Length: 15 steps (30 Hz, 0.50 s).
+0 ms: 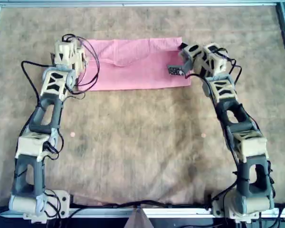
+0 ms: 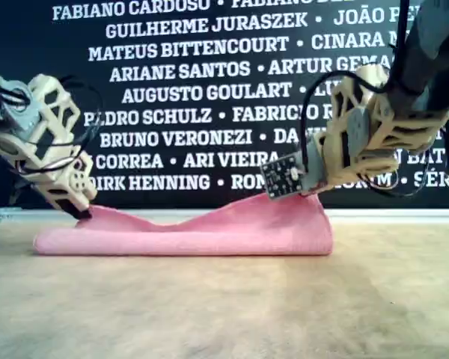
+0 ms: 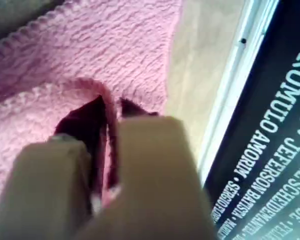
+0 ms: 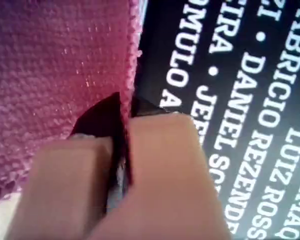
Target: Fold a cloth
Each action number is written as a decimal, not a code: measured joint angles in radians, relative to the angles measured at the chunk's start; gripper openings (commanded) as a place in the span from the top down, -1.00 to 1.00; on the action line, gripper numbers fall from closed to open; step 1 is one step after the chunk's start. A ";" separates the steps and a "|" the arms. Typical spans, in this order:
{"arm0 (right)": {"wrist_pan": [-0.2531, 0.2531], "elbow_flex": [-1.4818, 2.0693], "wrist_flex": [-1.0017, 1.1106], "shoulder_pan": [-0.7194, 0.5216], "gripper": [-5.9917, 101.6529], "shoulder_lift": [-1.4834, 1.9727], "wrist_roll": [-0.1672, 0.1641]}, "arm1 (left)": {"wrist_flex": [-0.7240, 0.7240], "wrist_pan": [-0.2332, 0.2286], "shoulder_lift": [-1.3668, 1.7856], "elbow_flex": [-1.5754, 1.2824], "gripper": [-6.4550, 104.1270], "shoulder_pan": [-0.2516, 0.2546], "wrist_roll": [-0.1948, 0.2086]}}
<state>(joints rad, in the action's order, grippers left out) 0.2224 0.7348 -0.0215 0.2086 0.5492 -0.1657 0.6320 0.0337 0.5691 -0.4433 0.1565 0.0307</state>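
- Overhead view: the cloth lies as a wide pink strip on the desk, toward twelve o'clock of the picture. The left end effector sits at its nine o'clock end and the right end effector at its three o'clock end. The strip looks already doubled once, so I judge the first fold to be nearly laid.
- Exterior view: the cloth rests on the desk with a rounded folded edge facing the camera. The top layer is lifted at both ends and sags in the middle, the end at three o'clock held higher than the one at nine o'clock.
- Left wrist view: the left end effector is clenched on a hemmed edge of the cloth.
- Right wrist view: the right end effector is likewise clenched on an edge of the cloth.
- Next, I judge, both ends should be lowered evenly so the top layer lies flat before letting go.
- Hard to make out: both wrist views are blurred and too close to show how many layers are pinched, and the far edge is hidden in the exterior view.
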 measured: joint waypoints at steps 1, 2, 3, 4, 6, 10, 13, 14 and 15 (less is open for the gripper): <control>0.000 0.000 0.000 -0.003 0.24 0.000 0.000 | 0.000 0.000 -0.005 0.006 0.18 -0.003 0.000; 0.000 0.000 0.000 -0.008 0.15 0.000 0.000 | 0.000 0.000 -0.008 0.012 0.11 -0.005 0.000; 0.000 0.000 0.000 -0.012 0.07 0.000 0.000 | 0.000 -0.003 -0.009 0.015 0.06 -0.006 0.000; 0.000 0.000 0.000 -0.015 0.02 0.000 0.000 | 0.000 -0.005 -0.009 0.015 0.02 -0.009 0.000; 0.000 0.000 0.000 -0.018 -0.08 0.000 0.000 | 0.000 -0.006 -0.009 0.018 -0.05 -0.011 0.000; 0.000 0.000 0.000 -0.018 -0.19 0.000 0.000 | 0.000 -0.008 -0.009 0.018 -0.08 -0.011 0.000; 0.000 0.000 0.000 -0.017 -0.19 0.000 0.000 | 0.000 -0.008 -0.009 0.018 -0.08 -0.011 0.000; 0.000 0.000 0.000 -0.017 -0.19 0.000 0.000 | 0.000 -0.008 -0.009 0.018 -0.08 -0.011 0.000; 0.000 0.000 0.000 -0.017 -0.19 0.000 0.000 | 0.000 -0.008 -0.009 0.018 -0.08 -0.011 0.000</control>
<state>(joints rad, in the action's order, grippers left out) 0.2224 0.7348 -0.0215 0.1917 0.5492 -0.1657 0.6320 0.0261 0.5599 -0.4249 0.1457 0.0307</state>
